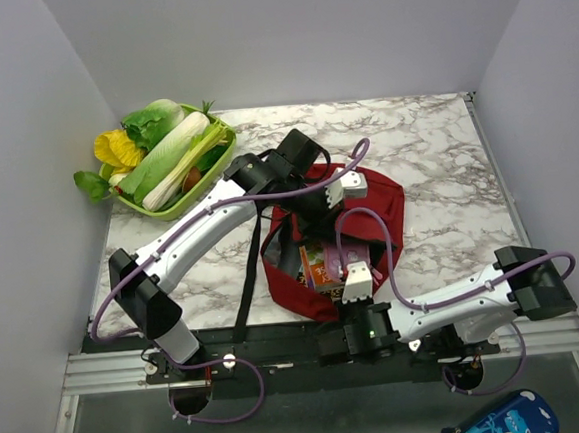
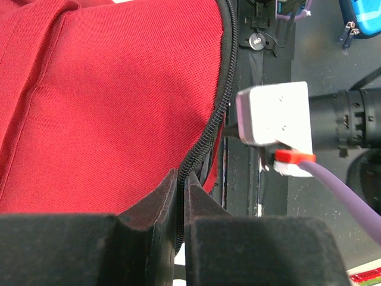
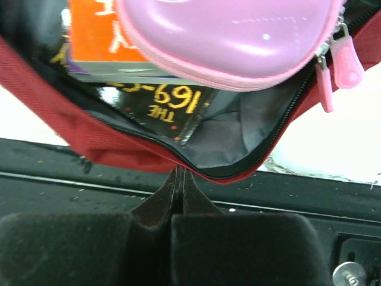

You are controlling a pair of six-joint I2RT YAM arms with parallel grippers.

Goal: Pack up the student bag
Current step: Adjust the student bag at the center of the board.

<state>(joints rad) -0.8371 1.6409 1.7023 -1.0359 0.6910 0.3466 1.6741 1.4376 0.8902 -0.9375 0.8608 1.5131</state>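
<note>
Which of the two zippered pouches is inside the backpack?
The glossy pink zippered pouch, lying on books inside the open dark-red fabric backpack; the blue patterned pouch sits off the table, below its near edge.

"THE 169-" — upside down on black book

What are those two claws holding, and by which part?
The left gripper pinches the large dark-red fabric backpack by its black zipper edge. The right gripper is shut at the backpack's rim; whether it caught fabric cannot be told.
</note>
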